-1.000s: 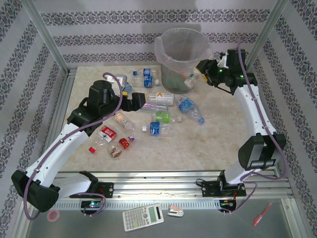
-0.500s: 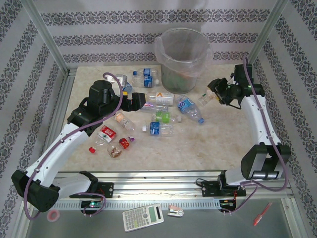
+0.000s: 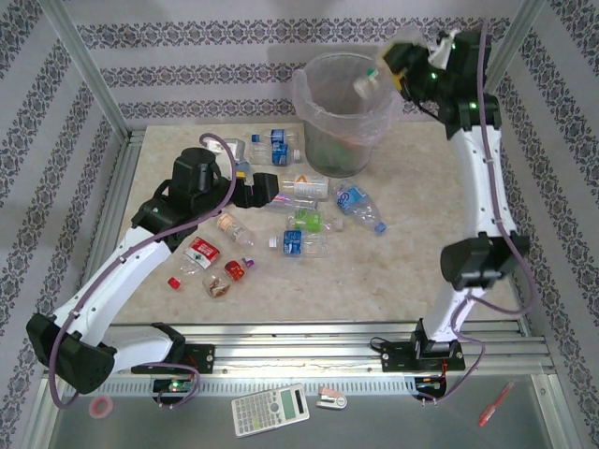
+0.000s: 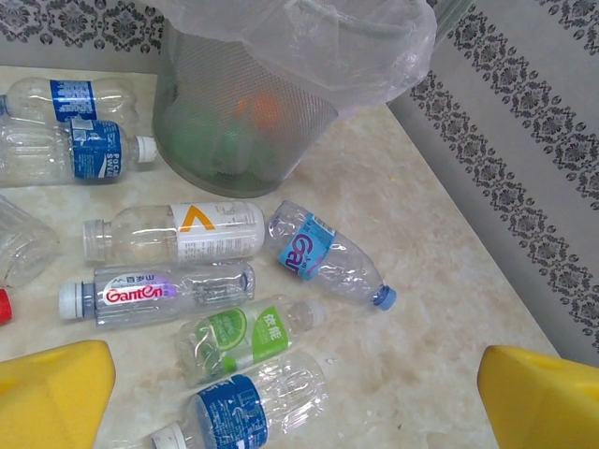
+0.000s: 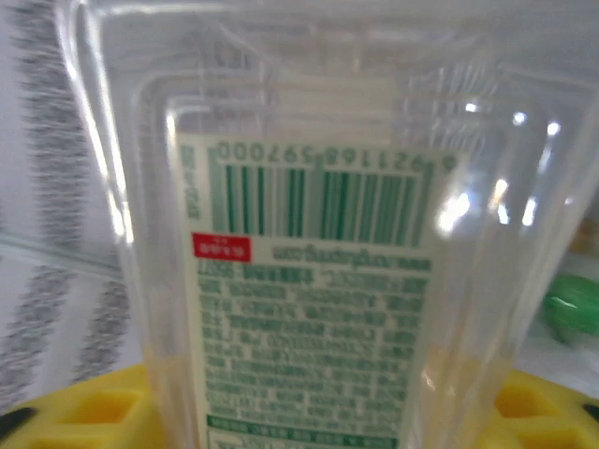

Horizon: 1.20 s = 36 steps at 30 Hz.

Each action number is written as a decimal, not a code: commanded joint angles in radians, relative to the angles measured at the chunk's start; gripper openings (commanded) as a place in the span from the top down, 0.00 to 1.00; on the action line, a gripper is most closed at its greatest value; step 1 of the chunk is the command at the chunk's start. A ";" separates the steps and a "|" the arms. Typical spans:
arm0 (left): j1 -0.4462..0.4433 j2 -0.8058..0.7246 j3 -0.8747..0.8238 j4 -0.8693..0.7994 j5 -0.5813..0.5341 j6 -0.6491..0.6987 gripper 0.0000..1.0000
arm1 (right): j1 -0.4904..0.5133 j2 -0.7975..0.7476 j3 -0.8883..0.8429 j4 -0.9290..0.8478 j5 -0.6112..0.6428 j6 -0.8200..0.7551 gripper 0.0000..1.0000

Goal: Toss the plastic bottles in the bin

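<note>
The right tool [image 3: 388,77] is raised level with the rim of the bin [image 3: 323,140], on its right side, so that the bottle [image 3: 365,86] at its tip hangs over the open mouth and has only to fall. In the right wrist view that bottle sits between the yellow pads, its clear ribbed wall and pale printed label with a green barcode crowding the lens. At that range I cannot tell whether the pads are clenched on it or have let it go. The bin is a round, dark mesh basket lined with a thin, crinkled, translucent bag [image 4: 309,37] folded loosely over the rim; green and orange shapes show dimly through the mesh low inside. The left tool [image 3: 267,190] hangs released, jaws spread wide, over the cluster lying in front of the bin, likely placed to choose its next pick. The rest of the plastic bottles [image 4: 159,293] lie on their sides on the pale, marbled surface [image 3: 412,253] in front of the bin and to its left. They are light, glossy and partly crushed, with slick wrapped labels in blue, green, white and red. Dented walls should give under a squeeze, and round ones may roll.
</note>
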<state>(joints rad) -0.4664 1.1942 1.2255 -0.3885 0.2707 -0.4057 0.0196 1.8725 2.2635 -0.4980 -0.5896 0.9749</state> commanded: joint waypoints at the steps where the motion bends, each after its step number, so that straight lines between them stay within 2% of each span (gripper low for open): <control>1: -0.016 0.004 0.025 0.038 0.023 -0.018 0.00 | 0.010 0.149 0.228 -0.015 -0.111 0.043 0.25; 5: -0.018 0.003 0.022 0.037 0.016 -0.025 0.00 | -0.003 0.269 0.420 -0.126 -0.168 0.047 0.16; 8: -0.019 -0.006 0.019 0.037 0.006 -0.025 0.00 | -0.011 0.242 0.418 -0.211 -0.127 -0.034 0.05; 17: -0.019 -0.019 0.005 0.041 -0.010 -0.044 0.00 | -0.030 0.099 0.222 -0.223 -0.144 -0.112 0.04; 25: -0.029 0.008 0.004 0.089 0.020 -0.077 0.00 | -0.029 0.070 0.126 -0.243 -0.120 -0.122 0.04; 36: -0.042 0.003 0.009 0.073 0.002 -0.040 0.00 | -0.035 -0.052 -0.092 -0.274 -0.087 -0.253 0.02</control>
<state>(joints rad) -0.4965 1.2114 1.2270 -0.3492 0.2794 -0.4576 -0.0109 1.9049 2.2345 -0.7578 -0.6926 0.7982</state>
